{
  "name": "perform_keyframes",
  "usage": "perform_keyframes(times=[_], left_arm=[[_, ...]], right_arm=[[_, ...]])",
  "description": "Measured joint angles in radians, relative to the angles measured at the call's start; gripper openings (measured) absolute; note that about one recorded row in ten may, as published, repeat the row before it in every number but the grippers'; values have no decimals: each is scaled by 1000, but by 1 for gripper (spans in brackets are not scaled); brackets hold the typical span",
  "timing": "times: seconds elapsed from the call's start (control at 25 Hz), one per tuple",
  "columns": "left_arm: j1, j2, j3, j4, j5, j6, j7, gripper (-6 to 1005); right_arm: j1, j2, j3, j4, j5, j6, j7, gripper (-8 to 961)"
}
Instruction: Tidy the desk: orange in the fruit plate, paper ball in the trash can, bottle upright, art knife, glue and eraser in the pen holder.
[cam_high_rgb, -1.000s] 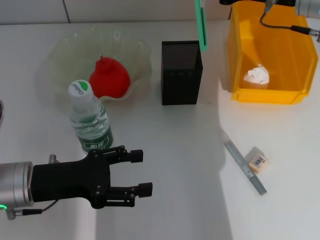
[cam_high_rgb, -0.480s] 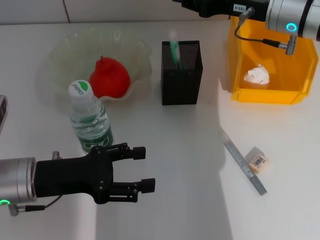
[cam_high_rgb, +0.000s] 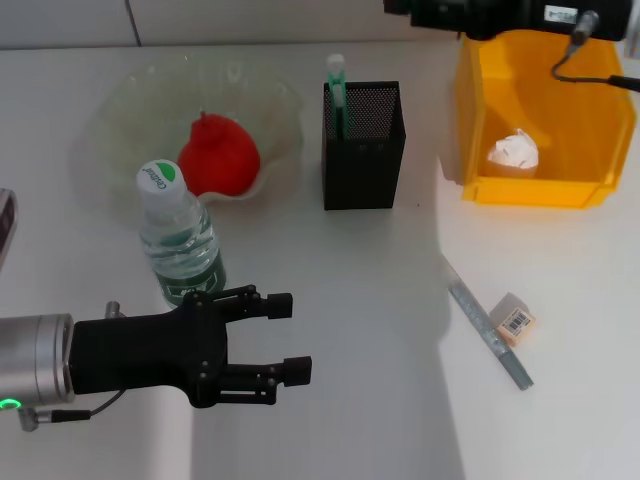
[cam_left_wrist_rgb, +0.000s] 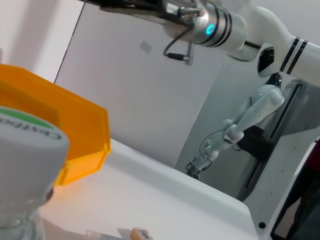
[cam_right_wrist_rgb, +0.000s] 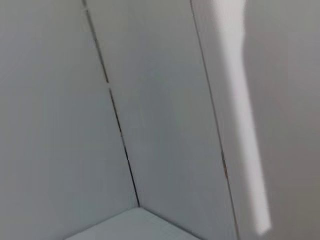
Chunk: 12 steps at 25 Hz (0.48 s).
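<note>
A red fruit (cam_high_rgb: 220, 155) lies in the glass fruit plate (cam_high_rgb: 130, 100). A clear bottle with a green-and-white cap (cam_high_rgb: 180, 240) stands upright in front of the plate; its cap fills the near corner of the left wrist view (cam_left_wrist_rgb: 25, 145). A green glue stick (cam_high_rgb: 337, 95) stands in the black mesh pen holder (cam_high_rgb: 364, 160). A white paper ball (cam_high_rgb: 514, 150) lies in the yellow bin (cam_high_rgb: 600, 120). The grey art knife (cam_high_rgb: 490, 335) and the eraser (cam_high_rgb: 515, 320) lie on the table at the right. My left gripper (cam_high_rgb: 288, 335) is open and empty, beside the bottle. My right gripper (cam_high_rgb: 440, 15) is high at the back edge, above the pen holder and the bin.
The white table (cam_high_rgb: 350, 300) has bare room between the left gripper and the knife. The yellow bin also shows in the left wrist view (cam_left_wrist_rgb: 75, 135), with the right arm (cam_left_wrist_rgb: 215, 27) above it. The right wrist view shows only walls and a corner of the table.
The green glue stick has dropped from the right gripper into the pen holder. The right arm has drawn back toward the top right. The left arm has barely moved.
</note>
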Motion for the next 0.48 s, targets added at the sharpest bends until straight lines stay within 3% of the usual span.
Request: perform_keyframes(times=[0.04,0.08,0.2,0.24,0.28,0.36,0.44,0.48], left_arm=[[0,0,0,0,0,0,0,859],[0,0,0,0,0,0,0,859],[-1,0,1,0,0,-1,0,859],[-2,0,1,-1,0,-1,0,859],[-2,0,1,-1,0,-1,0,859],[-4,-1,1,-1,0,-1,0,859],[-5,-1,1,-1,0,-1,0,859],[-5,-1,1,-1,0,-1,0,859]], right_arm=[[-11,-38,39,-89,-74,-134,70,580],[-11,-38,39,-89,-74,-134,70,616],[18,-105,106,-206,-251,-408,194,653],[55,-128,140,-242,-357,-562,225,653],[55,-128,140,-242,-357,-562,225,653],[98,-139,161,-271,-488,-715,228,653],[130,-130,157,-315,-641,-812,228,653],[130,-130,157,-315,-641,-812,228,653]])
